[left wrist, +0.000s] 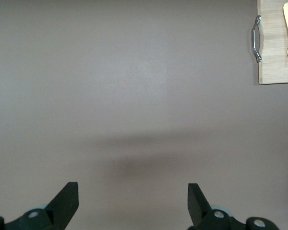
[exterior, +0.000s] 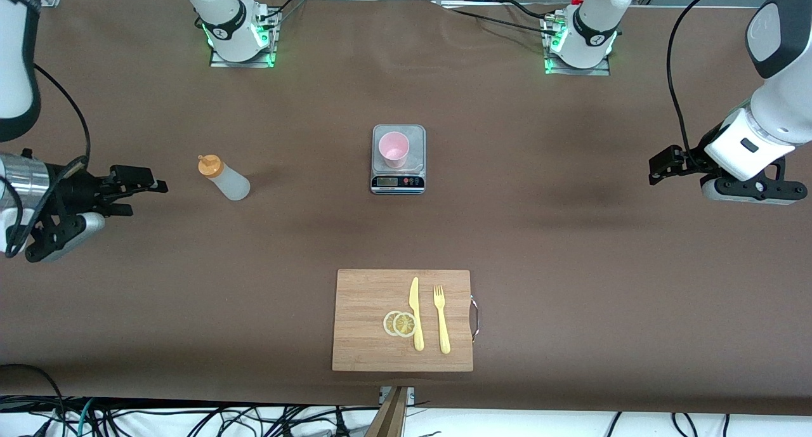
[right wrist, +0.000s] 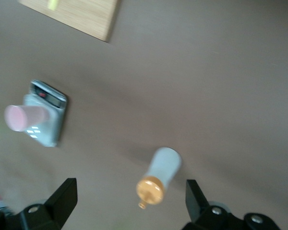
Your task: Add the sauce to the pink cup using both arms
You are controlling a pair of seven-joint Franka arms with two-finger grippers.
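Brown bench fills the room from end to end, with both arm bases standing along its far edge.

In the middle sits a small scale, and the pink cup stands upright on it. I cannot tell if any sauce is in the cup; its inside just looks pink. The sauce bottle stands on the bench toward the right arm's end, well apart from the cup. Its orange cap is on.

The right claw hangs high at that end, near the bottle and not touching it. Its fingers are apart with nothing in them. The left claw hangs at the left arm's end, over bare bench. Its fingers are apart too, and it holds nothing.

Nearer the front camera lies a wooden board with a yellow knife, a yellow fork and two lemon slices.

So how far along is it? This could be the bottle waiting to be picked up. It could also be the bottle set back down after the sauce went in. The scale's numbers are too small to read, so I cannot pick between them.
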